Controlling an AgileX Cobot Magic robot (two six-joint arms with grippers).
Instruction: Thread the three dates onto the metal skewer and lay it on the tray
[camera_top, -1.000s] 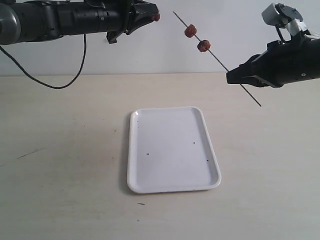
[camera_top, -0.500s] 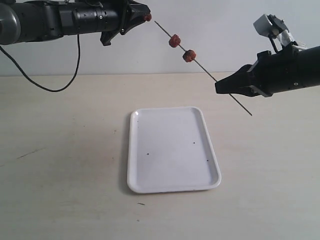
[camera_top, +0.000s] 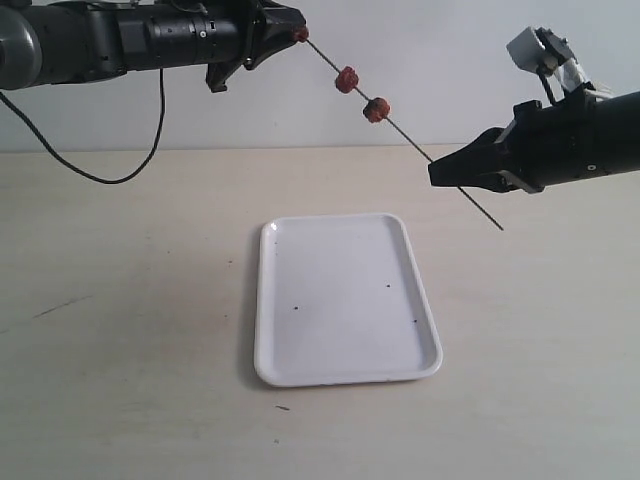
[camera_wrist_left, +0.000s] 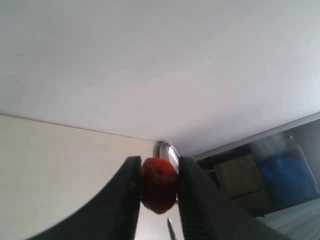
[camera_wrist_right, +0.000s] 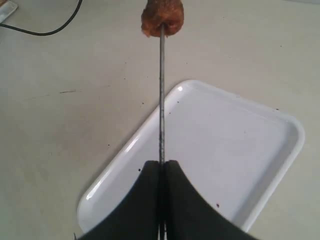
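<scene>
While the right claw (camera_top: 440, 173) pinches the metal skewer (camera_top: 410, 140) above the tray (camera_top: 335, 217), its axis (two dates (camera_top: 346, 79) on) aims at the third date (camera_wrist_left: 159, 184) gripped by the left claw (camera_top: 292, 32)

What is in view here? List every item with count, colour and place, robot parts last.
table: one, beige, under everything
tray: one, white with tiny dark specks, flat on the table
skewer: one, grey, slanted in the air above the table
threaded dates: two, dark red-brown, spaced apart on the skewer's upper part
third date: one, dark red-brown, held at the skewer's upper tip
cable: one, black, hanging in a loop at the upper left of the exterior view
left fingers: black, closed on the third date
right fingers: black, closed on the skewer's lower part
</scene>
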